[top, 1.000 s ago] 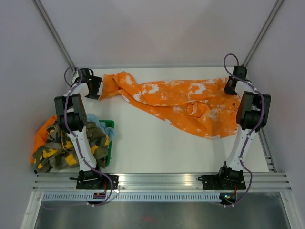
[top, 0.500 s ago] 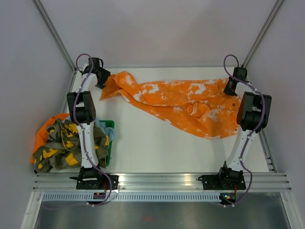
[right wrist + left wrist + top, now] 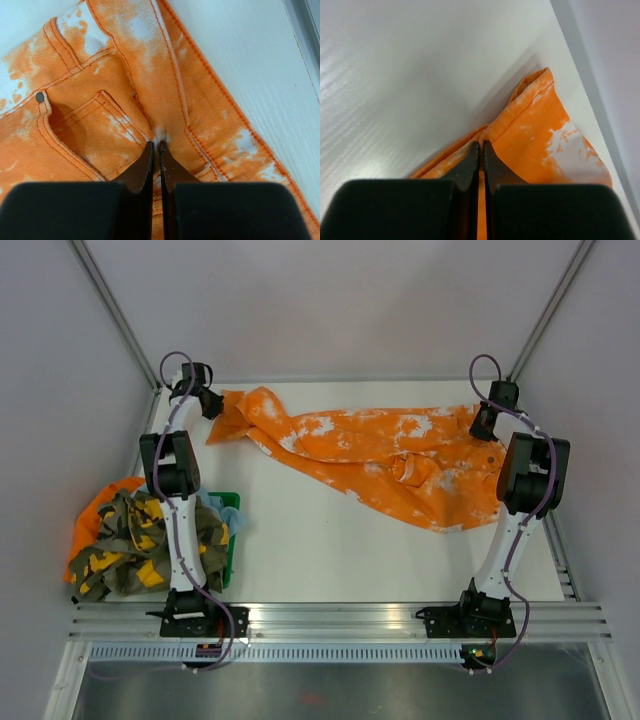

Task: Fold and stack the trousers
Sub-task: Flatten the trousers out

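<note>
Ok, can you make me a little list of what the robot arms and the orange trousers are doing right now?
trousers: orange trousers with white patches, spread unfolded across the far side of the table
left arm: left end effector shut on a leg hem, far left corner
right arm: right end effector shut on the waist beside a pocket
folding: not yet begun
nearby: camouflage clothes heaped by a green bin

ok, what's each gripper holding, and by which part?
Both are shut on the orange trousers: the left gripper pinches a leg-end hem, the right gripper pinches the waist end beside a pocket.
</note>
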Controlling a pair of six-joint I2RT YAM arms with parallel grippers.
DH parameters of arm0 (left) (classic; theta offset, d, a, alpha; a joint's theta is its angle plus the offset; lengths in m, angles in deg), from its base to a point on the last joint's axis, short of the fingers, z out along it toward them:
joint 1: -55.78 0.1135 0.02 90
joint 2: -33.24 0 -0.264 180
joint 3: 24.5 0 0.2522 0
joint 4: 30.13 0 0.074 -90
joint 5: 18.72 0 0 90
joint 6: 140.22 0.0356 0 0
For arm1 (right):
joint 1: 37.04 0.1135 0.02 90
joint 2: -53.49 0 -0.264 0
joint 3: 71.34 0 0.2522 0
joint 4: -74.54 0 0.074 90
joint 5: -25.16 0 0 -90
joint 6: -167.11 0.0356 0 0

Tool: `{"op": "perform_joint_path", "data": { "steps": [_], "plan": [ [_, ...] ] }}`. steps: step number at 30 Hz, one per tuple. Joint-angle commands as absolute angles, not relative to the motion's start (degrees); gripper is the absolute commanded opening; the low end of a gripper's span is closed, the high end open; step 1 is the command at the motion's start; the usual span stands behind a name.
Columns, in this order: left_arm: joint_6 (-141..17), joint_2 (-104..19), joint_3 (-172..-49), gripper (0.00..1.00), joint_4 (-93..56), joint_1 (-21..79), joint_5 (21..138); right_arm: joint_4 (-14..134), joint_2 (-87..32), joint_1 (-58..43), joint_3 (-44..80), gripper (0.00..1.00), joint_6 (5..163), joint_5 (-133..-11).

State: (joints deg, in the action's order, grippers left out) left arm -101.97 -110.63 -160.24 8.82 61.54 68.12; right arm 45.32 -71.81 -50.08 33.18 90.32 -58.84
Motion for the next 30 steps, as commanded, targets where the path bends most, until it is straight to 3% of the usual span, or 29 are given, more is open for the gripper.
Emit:
{"op": "perform_joint_path", "data": {
  "steps": [1,10,16,21,30],
  "plan": [
    [-93.3,-102.93,-160.34,0.02,7.71,63.86,59.69,40.13,-70.7,-50.75,32.24,0.0,89.68,-58.34],
    [-86.96,-88.32,-155.25,0.02,1.3,69.75,48.34,41.27,-71.32,-50.75,34.78,0.0,90.82,-56.32],
    [-87.31,-83.48,-144.36,0.02,-9.5,72.56,53.78,40.21,-72.72,-50.75,37.87,0.0,91.26,-56.49],
    [-87.75,-86.89,-147.24,0.02,-12.15,73.8,61.95,41.97,-72.55,-50.66,37.95,0.0,91.52,-57.99],
    [-93.54,-91.11,-146.36,0.02,-29.46,73.97,70.04,40.75,-76.67,-50.75,45.42,0.0,92.49,-58.34]
  ]
}}
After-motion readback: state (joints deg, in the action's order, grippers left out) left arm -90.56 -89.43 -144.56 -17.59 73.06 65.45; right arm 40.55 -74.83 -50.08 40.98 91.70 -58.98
